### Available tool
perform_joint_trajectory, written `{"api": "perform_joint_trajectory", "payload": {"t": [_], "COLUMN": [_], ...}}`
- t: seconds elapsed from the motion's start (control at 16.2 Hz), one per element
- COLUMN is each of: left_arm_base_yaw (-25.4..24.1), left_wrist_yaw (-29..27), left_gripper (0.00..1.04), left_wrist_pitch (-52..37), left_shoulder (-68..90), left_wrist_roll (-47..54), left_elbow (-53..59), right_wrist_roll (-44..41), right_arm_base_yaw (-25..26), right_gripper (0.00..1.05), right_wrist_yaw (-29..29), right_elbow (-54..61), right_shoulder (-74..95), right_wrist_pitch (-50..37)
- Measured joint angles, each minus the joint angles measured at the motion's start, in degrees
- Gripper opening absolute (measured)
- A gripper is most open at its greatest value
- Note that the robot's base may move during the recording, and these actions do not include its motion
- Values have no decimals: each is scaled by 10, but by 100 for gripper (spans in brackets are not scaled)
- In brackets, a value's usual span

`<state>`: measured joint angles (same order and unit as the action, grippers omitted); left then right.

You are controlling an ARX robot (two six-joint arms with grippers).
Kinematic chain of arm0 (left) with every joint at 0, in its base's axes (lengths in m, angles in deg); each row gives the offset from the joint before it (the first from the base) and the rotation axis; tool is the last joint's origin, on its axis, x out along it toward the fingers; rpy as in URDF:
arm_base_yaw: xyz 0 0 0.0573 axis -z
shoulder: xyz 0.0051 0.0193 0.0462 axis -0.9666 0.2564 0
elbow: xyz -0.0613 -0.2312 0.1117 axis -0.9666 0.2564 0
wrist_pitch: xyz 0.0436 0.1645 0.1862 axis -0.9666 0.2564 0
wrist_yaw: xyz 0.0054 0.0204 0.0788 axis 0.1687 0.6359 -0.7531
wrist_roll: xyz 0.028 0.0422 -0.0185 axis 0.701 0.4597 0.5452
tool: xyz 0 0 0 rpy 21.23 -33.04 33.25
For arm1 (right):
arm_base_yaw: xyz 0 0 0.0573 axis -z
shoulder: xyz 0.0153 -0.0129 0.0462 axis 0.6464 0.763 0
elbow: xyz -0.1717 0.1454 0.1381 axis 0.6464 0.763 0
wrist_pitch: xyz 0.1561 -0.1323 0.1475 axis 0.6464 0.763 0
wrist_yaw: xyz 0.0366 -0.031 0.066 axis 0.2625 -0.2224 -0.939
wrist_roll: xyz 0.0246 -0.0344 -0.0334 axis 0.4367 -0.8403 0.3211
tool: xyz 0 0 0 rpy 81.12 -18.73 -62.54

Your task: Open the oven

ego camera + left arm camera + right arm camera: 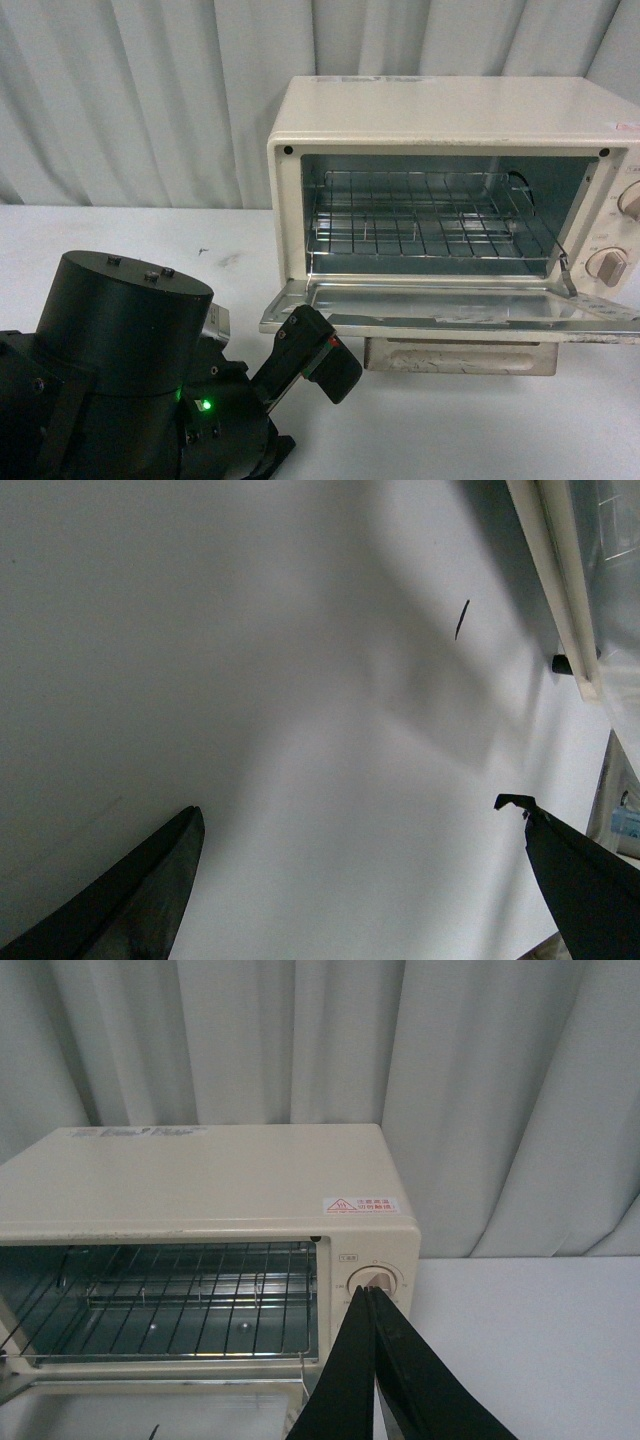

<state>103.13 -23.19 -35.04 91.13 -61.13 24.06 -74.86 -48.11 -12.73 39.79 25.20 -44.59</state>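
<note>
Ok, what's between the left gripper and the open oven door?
Nothing. In the front view the left gripper sits right by a corner of the oven door, bare table below.

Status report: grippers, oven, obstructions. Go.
Left gripper open, empty, beside oven door. Right gripper shut, empty. Door fully down, rack exposed.

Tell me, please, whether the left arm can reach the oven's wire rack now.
Probably yes: the door lies fully down, the wire rack is unobstructed, and the open left gripper sits by the door's corner.

Cream-white oven, grey pleated curtain, plain white table.
</note>
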Motion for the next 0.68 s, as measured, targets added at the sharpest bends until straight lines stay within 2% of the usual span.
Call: {"api": "perform_joint_trajectory", "payload": {"t": [0.31,0.37,0.43,0.68], "left_arm_base_yaw": [0,0,0,0], "left_wrist_yaw": [0,1,1,1], "left_gripper": [98,98,98,98], "left_wrist_pitch": [0,0,0,0], "left_shoulder": [0,0,0,0], "left_wrist_roll": [0,0,0,0], "left_elbow": [0,0,0,0], "right_wrist_roll": [2,2,3,3], "right_arm_base_yaw": [33,69,82,78], "right_gripper": [2,2,2,2], "right_wrist_yaw": [-36,-78,-77,-82], "right_elbow": [69,78,84,110], "right_shoulder": [-103,-126,-145,-225], "right_wrist_pitch": [36,48,60,116]}}
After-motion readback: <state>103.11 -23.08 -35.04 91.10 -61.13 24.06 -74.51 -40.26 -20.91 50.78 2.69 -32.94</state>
